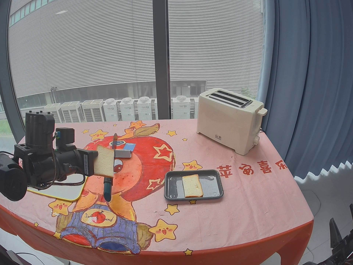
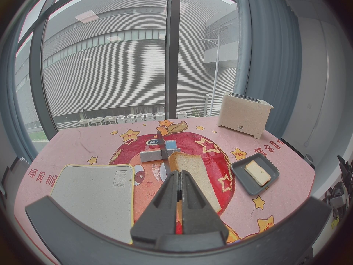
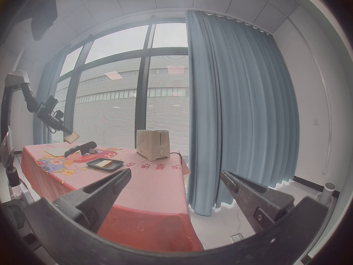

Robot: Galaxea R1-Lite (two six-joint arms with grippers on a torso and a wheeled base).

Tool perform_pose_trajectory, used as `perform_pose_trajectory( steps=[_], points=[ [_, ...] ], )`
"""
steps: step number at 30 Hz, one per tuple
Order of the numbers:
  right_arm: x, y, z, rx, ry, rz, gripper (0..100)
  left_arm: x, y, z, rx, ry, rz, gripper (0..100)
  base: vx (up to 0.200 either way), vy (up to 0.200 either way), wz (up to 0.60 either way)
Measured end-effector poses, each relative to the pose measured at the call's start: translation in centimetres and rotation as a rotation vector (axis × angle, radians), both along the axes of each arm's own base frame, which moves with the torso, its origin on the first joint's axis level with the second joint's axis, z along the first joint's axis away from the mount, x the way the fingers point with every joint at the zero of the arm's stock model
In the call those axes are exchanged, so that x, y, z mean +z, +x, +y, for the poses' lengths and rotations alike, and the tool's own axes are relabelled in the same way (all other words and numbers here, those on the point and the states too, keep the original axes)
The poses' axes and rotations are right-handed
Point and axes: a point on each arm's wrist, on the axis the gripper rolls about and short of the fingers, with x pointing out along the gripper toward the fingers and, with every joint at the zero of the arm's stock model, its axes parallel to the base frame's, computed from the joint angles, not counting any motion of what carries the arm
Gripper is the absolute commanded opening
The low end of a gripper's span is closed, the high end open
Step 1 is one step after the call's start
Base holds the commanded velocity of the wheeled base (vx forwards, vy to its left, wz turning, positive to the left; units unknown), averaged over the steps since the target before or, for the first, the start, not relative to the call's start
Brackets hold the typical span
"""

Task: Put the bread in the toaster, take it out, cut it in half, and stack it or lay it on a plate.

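Nearest the robot, low and off the table's near right corner, the right gripper (image 3: 174,173) hangs with its two fingers spread wide and nothing between them. Over the left part of the table, the left gripper (image 2: 179,174) lies roughly level and points toward the right. Its fingers (image 2: 165,199) are pressed together on one edge of a held bread piece (image 1: 105,161), which is lifted clear of the pink, cartoon-printed tablecloth (image 1: 250,203), as the right wrist view shows. Below the left arm, a white cutting board (image 2: 92,195) with a yellow rim lies flat on the cloth near the table's left edge. Just beside the board, toward the middle of the table, a knife (image 1: 107,188) rests in a grey holder (image 1: 122,153). Its dark teal handle points toward the robot and its blade toward the window, and in the head view the held bread piece overlaps it. Near the middle of the table, well apart from the knife, a dark rectangular tray (image 1: 173,188) carries a second bread piece (image 1: 192,185) lying flat near its centre. Farther back, at the table's far right corner, a cream toaster (image 1: 228,124) stands upright with two slots on top and a lever at its right end. Behind the table a large window (image 1: 92,48) faces a grey building, and a blue curtain (image 1: 312,74) hangs at the right.
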Motion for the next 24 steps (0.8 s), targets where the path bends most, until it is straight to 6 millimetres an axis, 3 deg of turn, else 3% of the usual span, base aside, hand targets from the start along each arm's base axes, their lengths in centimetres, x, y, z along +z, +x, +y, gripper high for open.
perform_pose_trajectory(
  steps=[24],
  points=[
    [0.0,0.0,0.0,0.0,0.0,0.0,100,-0.7,1.3,-3.5,-0.089,-0.014,0.032,0,0.0,0.0,0.0]
  ],
)
